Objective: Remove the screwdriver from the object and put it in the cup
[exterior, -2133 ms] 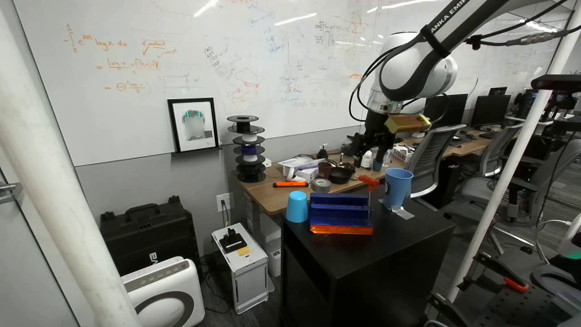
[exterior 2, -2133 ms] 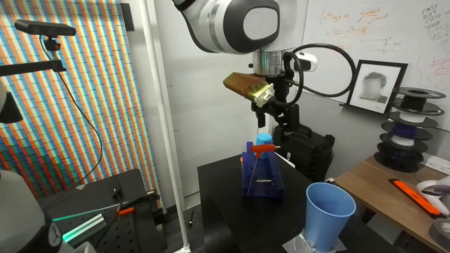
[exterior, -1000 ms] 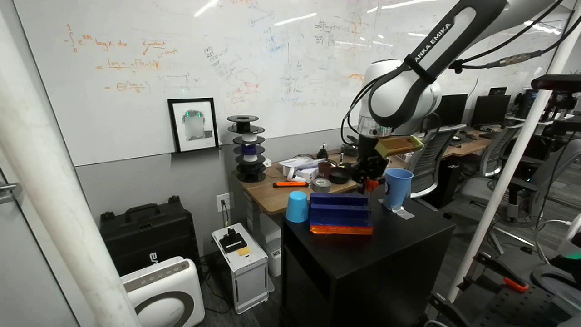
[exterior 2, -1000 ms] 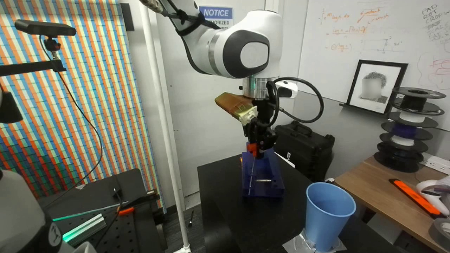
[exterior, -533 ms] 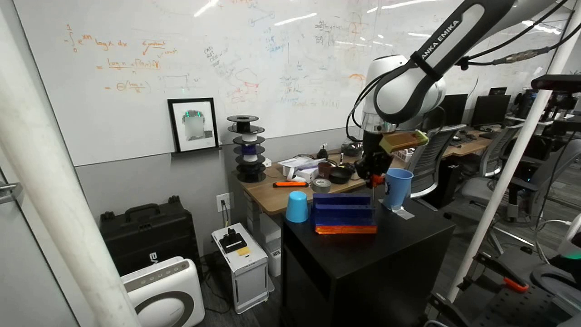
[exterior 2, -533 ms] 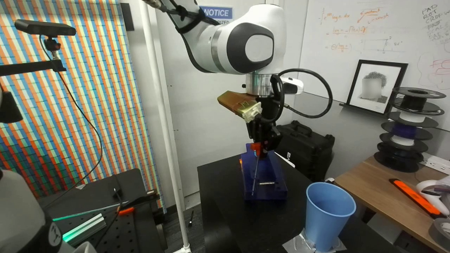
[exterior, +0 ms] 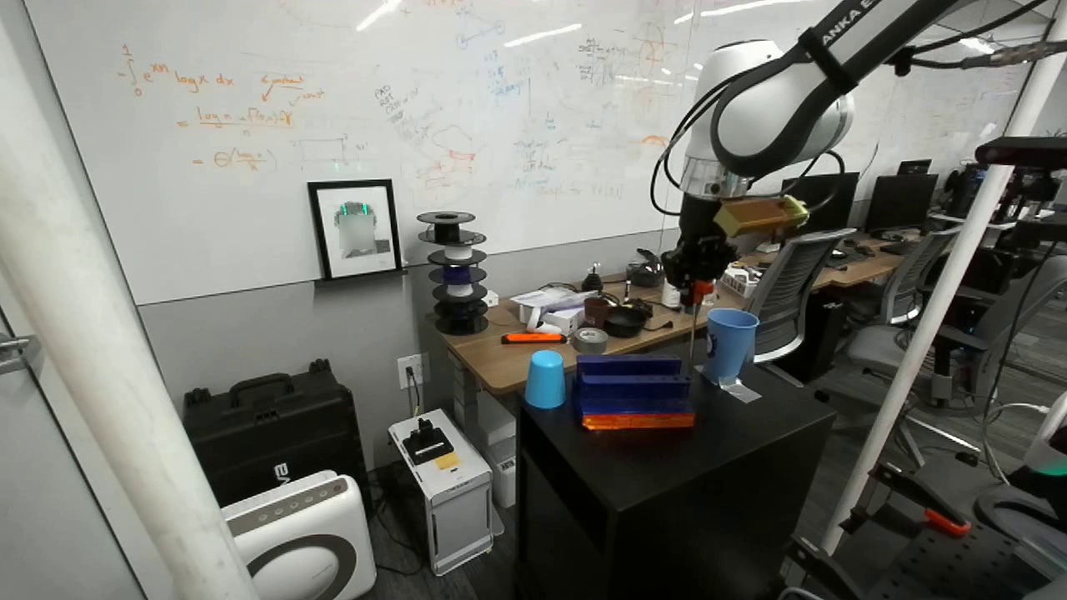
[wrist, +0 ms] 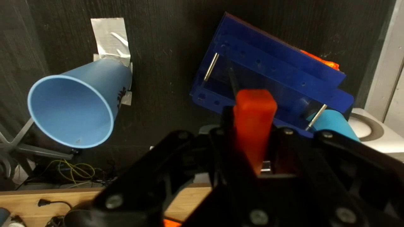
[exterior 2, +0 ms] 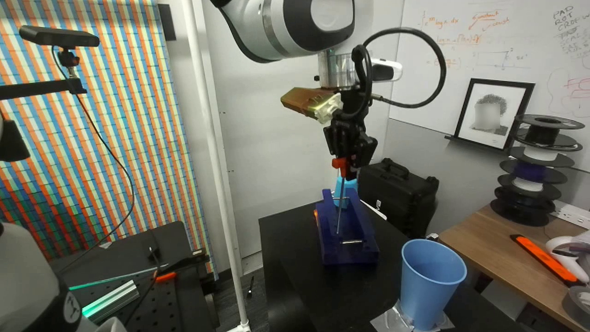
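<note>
Above the rack (exterior 2: 349, 254), the gripper (wrist: 256, 130) holds the screwdriver (wrist: 255, 113).

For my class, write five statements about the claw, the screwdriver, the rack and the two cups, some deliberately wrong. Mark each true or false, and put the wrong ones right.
1. The claw grips the orange-red T-handle screwdriver. True.
2. The blue cup with tape at its base has its mouth upward. True.
3. The screwdriver is inside the blue cup. False: the claw holds it outside that cup.
4. The turquoise cup stands upside down. True.
5. The two cups touch each other. False: the dark-blue rack lies between them.
</note>
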Tool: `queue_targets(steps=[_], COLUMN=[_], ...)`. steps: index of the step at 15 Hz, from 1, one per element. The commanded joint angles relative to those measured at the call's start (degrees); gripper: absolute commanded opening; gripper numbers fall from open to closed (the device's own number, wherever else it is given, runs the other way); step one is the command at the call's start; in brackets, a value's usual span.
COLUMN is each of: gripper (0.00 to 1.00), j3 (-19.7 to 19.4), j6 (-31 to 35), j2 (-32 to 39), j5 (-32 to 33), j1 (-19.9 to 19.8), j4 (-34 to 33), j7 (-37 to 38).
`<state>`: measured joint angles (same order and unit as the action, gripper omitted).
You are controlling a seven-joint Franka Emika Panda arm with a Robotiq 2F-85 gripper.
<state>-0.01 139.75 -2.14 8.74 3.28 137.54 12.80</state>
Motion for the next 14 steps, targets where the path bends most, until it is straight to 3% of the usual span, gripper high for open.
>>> queue_targets(steps=[1, 7, 10, 14], gripper=[0.06, 0.06, 0.06, 0.06], j3=[0.7, -1.2, -2.5, -3.6], j6=[-0.9, 2.0, 4.8, 12.1], j2=[-7.7, -10.1, -7.0, -0.4], j5=[1.6, 11.1, 13.9, 15.4], j1=[-1.4, -9.5, -13.1, -14.6], j4=[2.4, 0.0, -1.9, -3.8], j7=[1.2, 5.4, 6.8, 9.0])
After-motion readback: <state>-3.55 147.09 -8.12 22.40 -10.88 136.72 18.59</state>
